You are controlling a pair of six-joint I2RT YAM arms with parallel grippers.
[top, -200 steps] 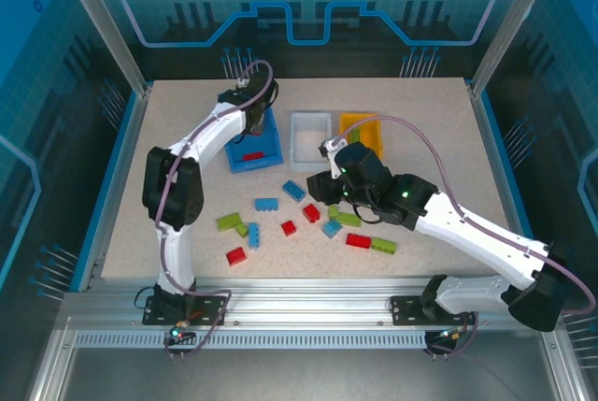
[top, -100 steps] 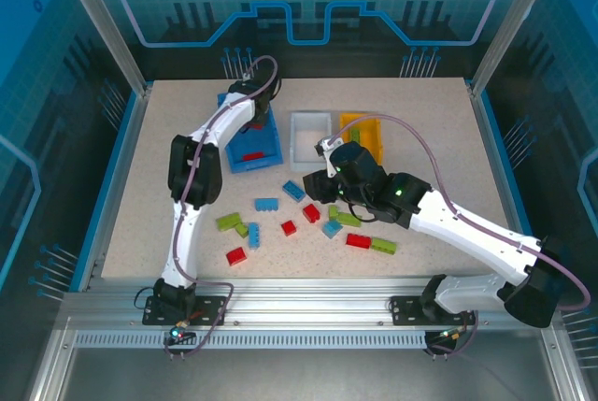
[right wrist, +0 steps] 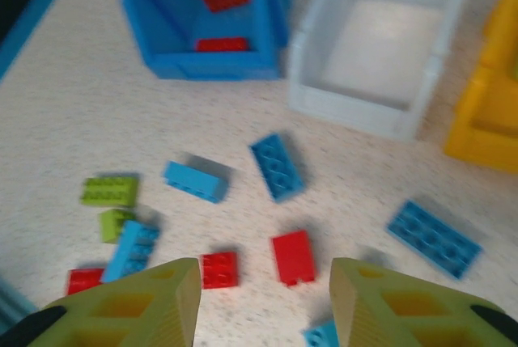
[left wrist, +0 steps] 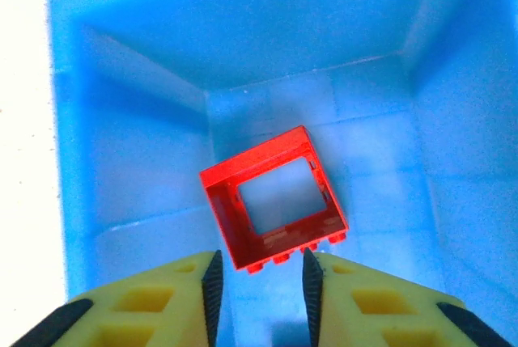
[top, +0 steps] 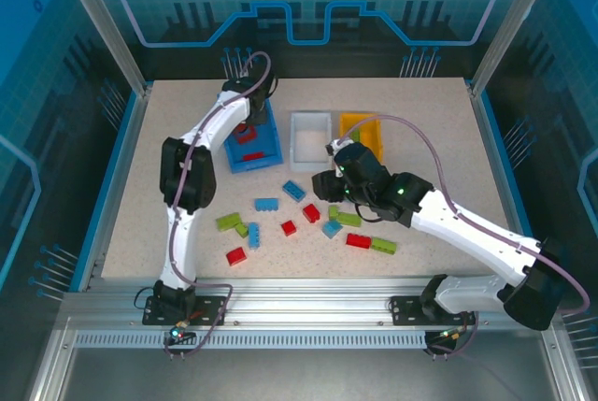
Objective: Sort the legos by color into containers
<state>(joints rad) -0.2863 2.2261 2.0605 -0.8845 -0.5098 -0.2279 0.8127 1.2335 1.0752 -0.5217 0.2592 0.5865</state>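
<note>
My left gripper (top: 246, 123) (left wrist: 259, 264) hangs inside the blue container (top: 271, 150) (left wrist: 129, 120), open. A red hollow lego (left wrist: 225, 213) lies loose just beyond its fingertips, and another red lego (top: 252, 155) rests at the bin's front. My right gripper (top: 323, 186) (right wrist: 265, 286) hovers open over the loose legos, with a red brick (right wrist: 292, 256) on the table below the gap. Blue (top: 266, 204), red (top: 289, 228) and lime green (top: 227, 221) legos are scattered mid-table. The white container (top: 310, 119) stands beside the orange-yellow container (top: 371, 126).
The three bins sit in a row at the back centre. More bricks lie front right, a red one (top: 358, 240) and a green one (top: 383, 246), and a red one (top: 235, 256) front left. Bare tabletop (top: 168, 139) runs along the left and right sides.
My left gripper reached farther over the blue bin and opened, letting the red hollow brick go. My right gripper spread its fingers wider and shifted slightly.
</note>
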